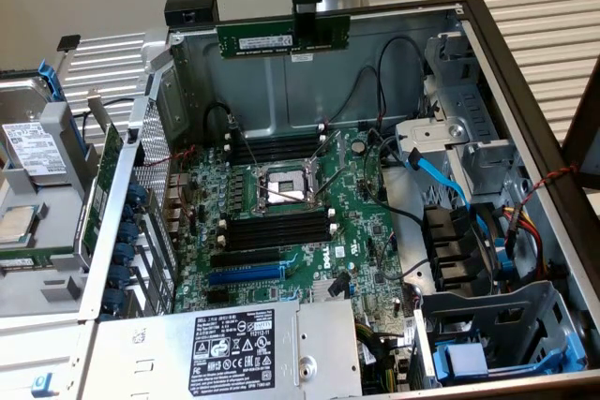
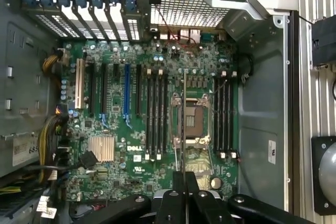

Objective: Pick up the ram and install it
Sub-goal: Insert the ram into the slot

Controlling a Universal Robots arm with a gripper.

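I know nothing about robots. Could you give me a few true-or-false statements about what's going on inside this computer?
1. The gripper is shut on the ram. True.
2. The ram is seated in a black memory slot. False: it hangs in the air above the motherboard.
3. The CPU socket lies between two groups of black memory slots. True.
4. A side panel covers the case. False: the case is open and the motherboard is in plain view.
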